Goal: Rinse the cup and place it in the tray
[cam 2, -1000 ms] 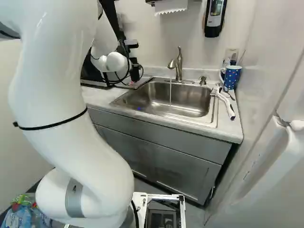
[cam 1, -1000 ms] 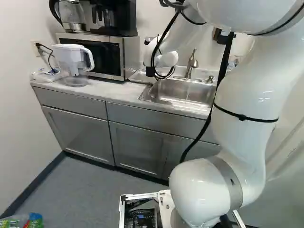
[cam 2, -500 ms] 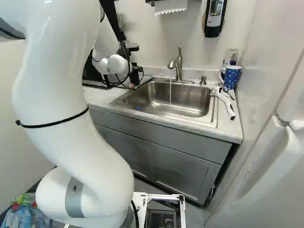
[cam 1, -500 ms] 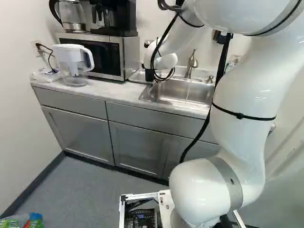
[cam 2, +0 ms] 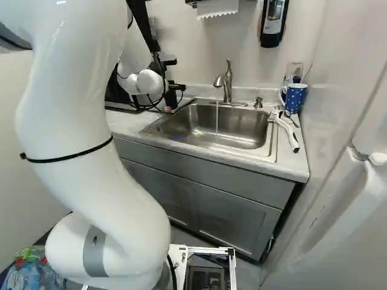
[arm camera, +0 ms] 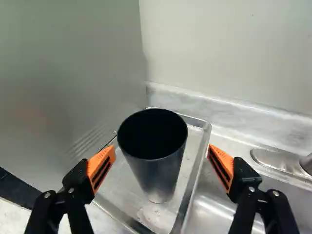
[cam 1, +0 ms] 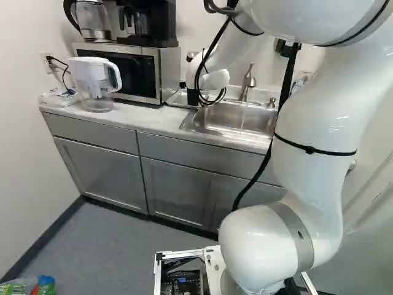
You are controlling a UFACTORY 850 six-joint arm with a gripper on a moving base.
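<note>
While my gripper [arm camera: 162, 155] stands spread, one dark cup [arm camera: 160, 178] — upright in the tray [arm camera: 124, 190], ahead of the gap, ungripped. Handling, presumed: stiff, light, slippery if wet. Hold: opposite sides, below the rim — the wall tapers downward.

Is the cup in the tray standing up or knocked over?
Upright: in the wrist view the cup stands on its narrower base in the tray, its wide open mouth facing up.
</note>
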